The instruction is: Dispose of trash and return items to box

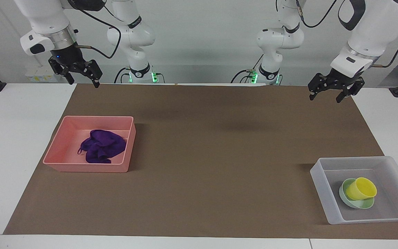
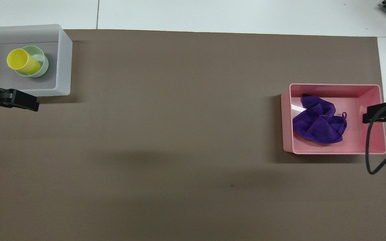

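Facing view: you see both arms raised near their bases, and the sorting looks finished.

On the brown mat [image 1: 219,155], the pink tray [image 1: 60,162] holds the purple rag [image 1: 101,146]; the grey box [image 1: 323,193] holds the green bowl [image 1: 358,204] with the yellow cup [image 1: 361,188] lying tilted in it. The left gripper [image 1: 329,93] and the right gripper [image 1: 81,76] both hang with fingers apart, holding nothing. In my judgement, the cup could roll out of the bowl if you bump the box. Only the facing view shows the fingers' spread; the overhead view shows only dark tips.
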